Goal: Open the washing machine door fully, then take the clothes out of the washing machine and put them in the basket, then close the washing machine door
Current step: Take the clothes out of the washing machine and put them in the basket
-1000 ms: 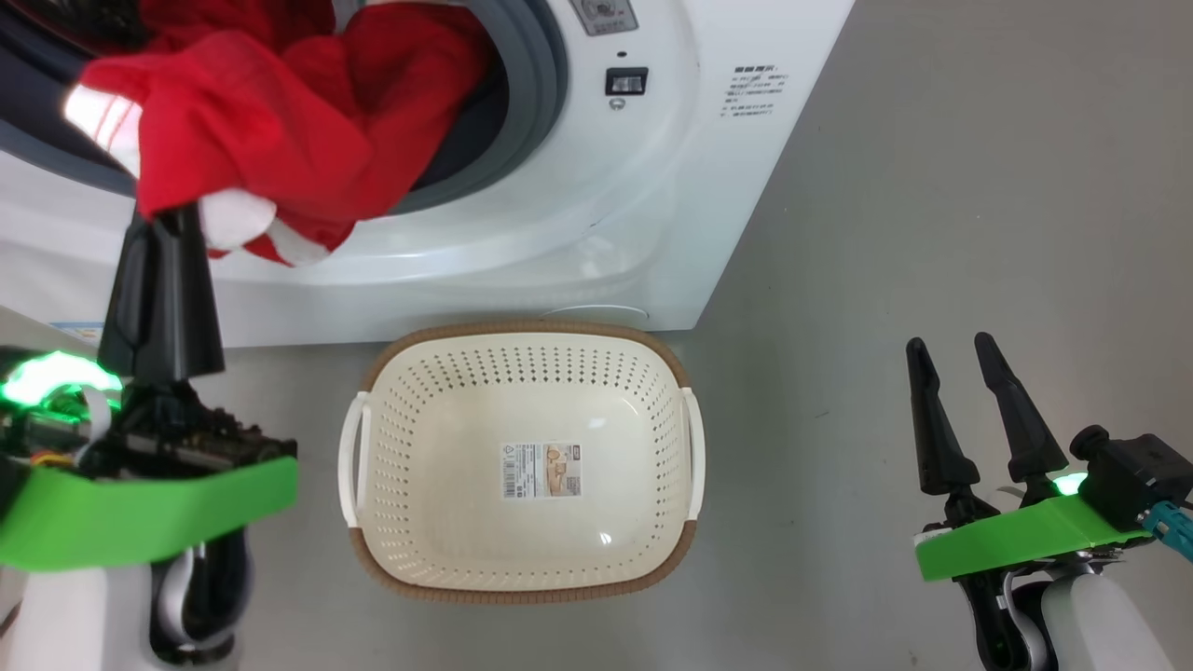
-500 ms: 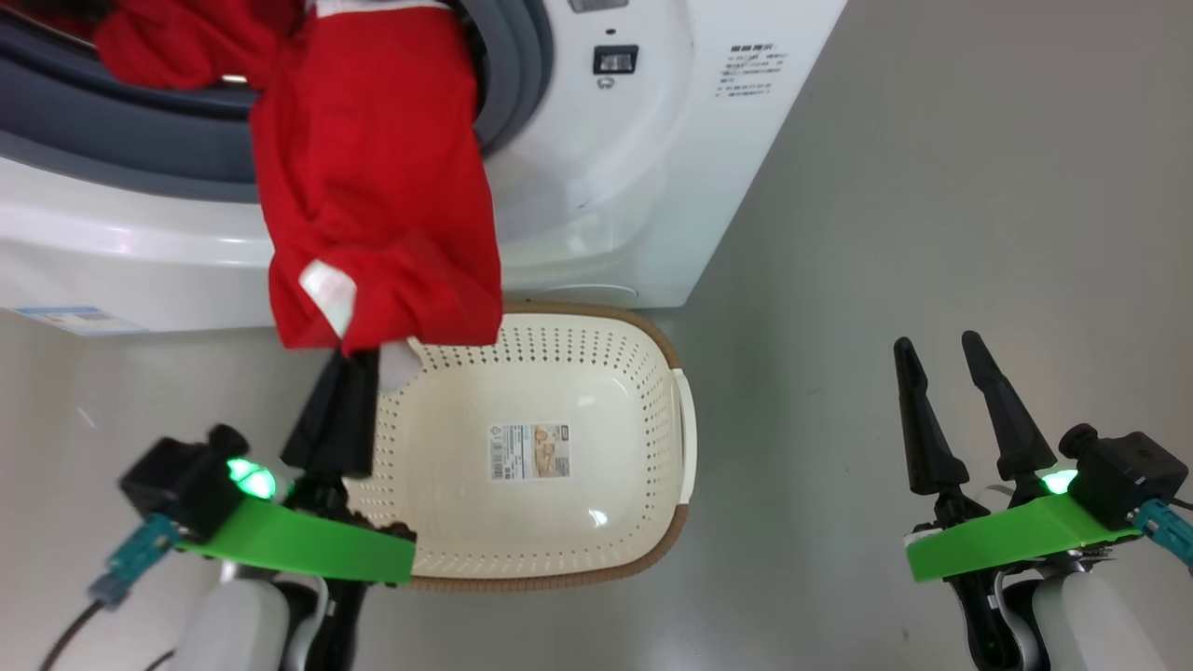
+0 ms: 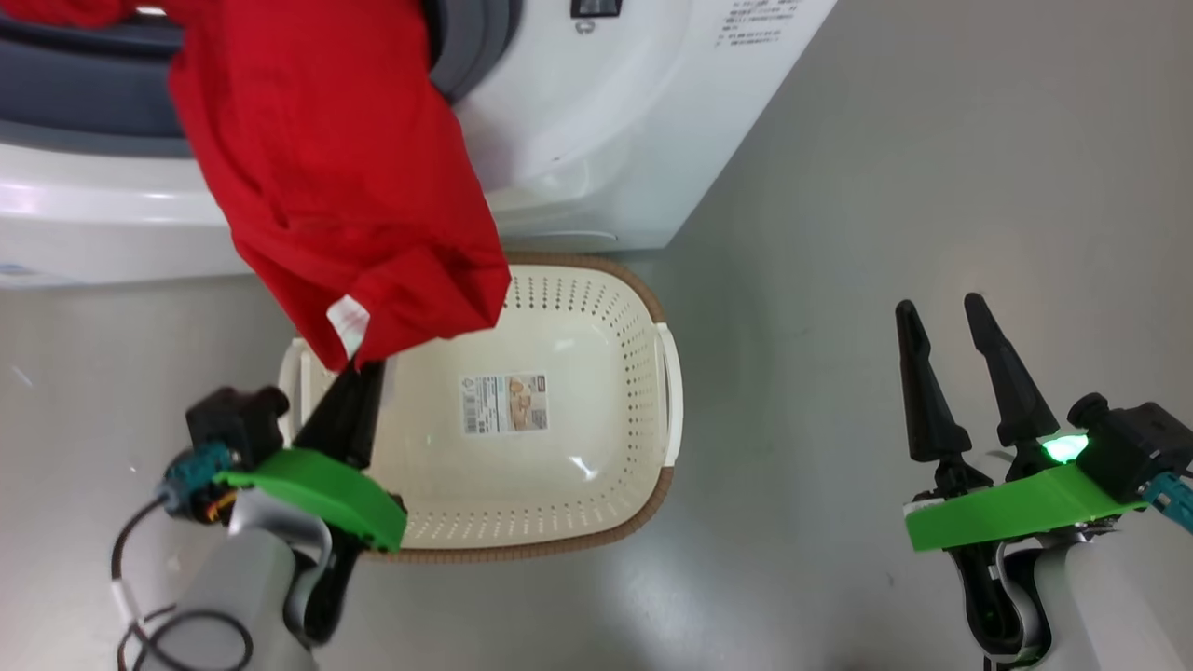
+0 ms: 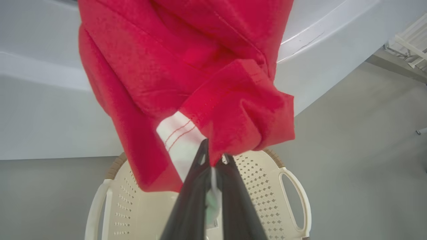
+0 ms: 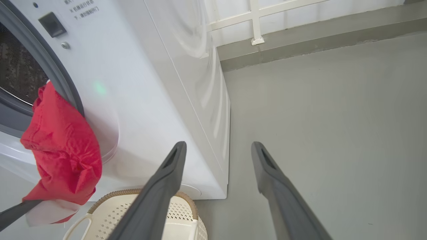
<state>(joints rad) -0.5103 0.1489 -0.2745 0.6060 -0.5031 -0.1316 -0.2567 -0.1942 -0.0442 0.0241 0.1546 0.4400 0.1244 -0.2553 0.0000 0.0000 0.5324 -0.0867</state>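
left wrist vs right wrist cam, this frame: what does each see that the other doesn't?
Left wrist, not right: left gripper tips shut on the clothes at the white trim, red stitching visible. Right wrist, not left: open right gripper, drum, latch slot. Both: clothes hanging out of the washing machine, basket below, grey floor.

Left claw (image 3: 359,377) dragged clothes (image 3: 335,177) further out of washing machine (image 3: 596,121), over basket (image 3: 606,317).

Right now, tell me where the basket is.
In the head view the basket sits on the floor left of centre, just in front of the washing machine, with the clothes hanging over its far left corner.
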